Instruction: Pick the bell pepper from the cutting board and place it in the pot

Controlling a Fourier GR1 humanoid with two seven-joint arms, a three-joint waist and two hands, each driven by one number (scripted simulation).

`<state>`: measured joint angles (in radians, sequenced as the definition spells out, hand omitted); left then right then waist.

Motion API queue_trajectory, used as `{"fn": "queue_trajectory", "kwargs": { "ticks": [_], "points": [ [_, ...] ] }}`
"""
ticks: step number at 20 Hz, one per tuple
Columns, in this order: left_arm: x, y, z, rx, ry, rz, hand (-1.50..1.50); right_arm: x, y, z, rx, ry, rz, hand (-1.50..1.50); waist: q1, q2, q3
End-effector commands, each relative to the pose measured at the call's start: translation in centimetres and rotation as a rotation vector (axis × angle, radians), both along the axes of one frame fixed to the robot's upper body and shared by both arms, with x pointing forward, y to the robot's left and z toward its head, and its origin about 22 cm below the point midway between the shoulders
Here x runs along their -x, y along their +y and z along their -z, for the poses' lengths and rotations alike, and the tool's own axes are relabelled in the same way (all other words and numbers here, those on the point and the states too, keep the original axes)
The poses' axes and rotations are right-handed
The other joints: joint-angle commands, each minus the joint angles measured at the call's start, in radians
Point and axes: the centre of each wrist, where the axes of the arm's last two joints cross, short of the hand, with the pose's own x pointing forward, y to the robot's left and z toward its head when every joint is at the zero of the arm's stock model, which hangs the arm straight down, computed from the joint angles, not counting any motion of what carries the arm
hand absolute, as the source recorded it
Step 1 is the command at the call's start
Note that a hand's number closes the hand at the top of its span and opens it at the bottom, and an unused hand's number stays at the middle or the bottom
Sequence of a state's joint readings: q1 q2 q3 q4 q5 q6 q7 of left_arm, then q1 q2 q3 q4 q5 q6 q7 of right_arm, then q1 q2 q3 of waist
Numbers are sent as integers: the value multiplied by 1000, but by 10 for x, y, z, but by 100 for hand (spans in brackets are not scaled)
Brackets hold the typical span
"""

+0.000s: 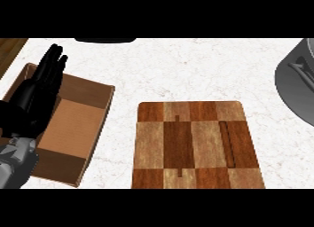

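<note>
So only one hand is seen here, the left hand, parked at the left edge with its fingers held straight and pointing up, nothing gripped in them. The grey forearm is seen coming in from the lower left corner below it. Right under and just to the right of the fingers, an open brown box is laid on the white marbled desk, partly hidden by the hand. Further right of the fingers, well apart from them, the checkered wooden cutting board is found lying flat, and its top is seen bare. The grey pot is cut off by the right edge, far across from the fingers and up-right of the board, with a handle visible on its rim. The bell pepper can't be spotted anywhere, so its place can't be told. A dark rounded thing is glimpsed at the top edge, up and right of the fingertips, too cropped to be named.
</note>
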<state>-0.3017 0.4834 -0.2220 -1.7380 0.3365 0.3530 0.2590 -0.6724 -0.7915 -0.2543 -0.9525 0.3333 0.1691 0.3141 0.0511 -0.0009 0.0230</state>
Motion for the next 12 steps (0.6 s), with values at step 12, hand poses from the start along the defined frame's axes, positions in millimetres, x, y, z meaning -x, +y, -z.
{"fn": "queue_trajectory", "kwargs": {
  "ticks": [12],
  "points": [
    [6,-8,37,76,168,-11,0,1,-38,-14,-258,-521,201,-150,-34,14,-22]
  ]
}}
